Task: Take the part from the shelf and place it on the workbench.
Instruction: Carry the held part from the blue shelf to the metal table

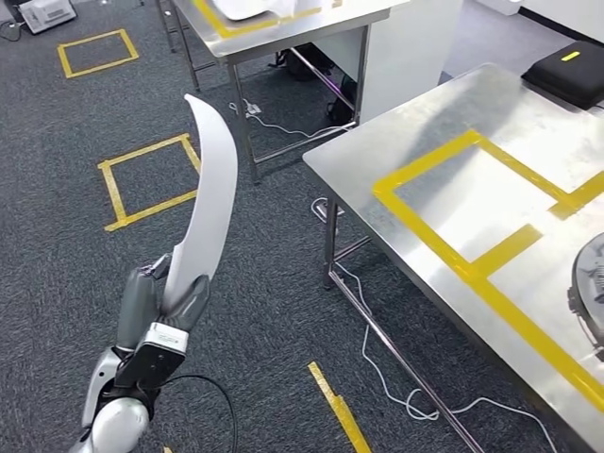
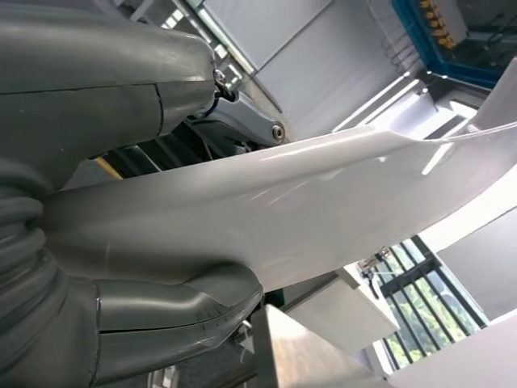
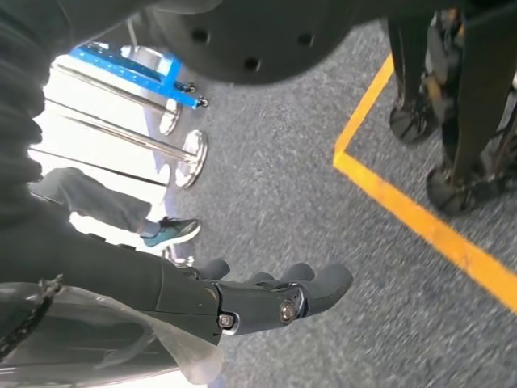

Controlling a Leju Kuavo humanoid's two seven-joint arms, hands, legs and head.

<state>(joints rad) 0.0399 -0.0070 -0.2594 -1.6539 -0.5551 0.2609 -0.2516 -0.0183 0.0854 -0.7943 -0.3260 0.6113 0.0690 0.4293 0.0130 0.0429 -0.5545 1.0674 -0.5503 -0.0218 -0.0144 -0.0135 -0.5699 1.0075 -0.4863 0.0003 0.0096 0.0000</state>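
Observation:
My left hand (image 1: pixel 158 304) grips the lower end of a long, curved white part (image 1: pixel 208 203), which rises upright over the carpet at the lower left of the head view. In the left wrist view the white part (image 2: pixel 292 210) runs between the grey thumb and fingers (image 2: pixel 177 311). The steel workbench (image 1: pixel 456 203) with yellow tape outlines stands to the right of the part, about a part's length away. My right hand (image 3: pixel 268 295) hangs over the floor with its fingers straight and nothing in them.
A second steel table (image 1: pixel 285 38) stands farther back, cables trailing under both. Yellow tape squares (image 1: pixel 146 179) mark the carpet. A black case (image 1: pixel 570 71) and a round grey device (image 1: pixel 588 293) sit on the workbench. A person's leg and shoe (image 3: pixel 170 230) are near chrome posts.

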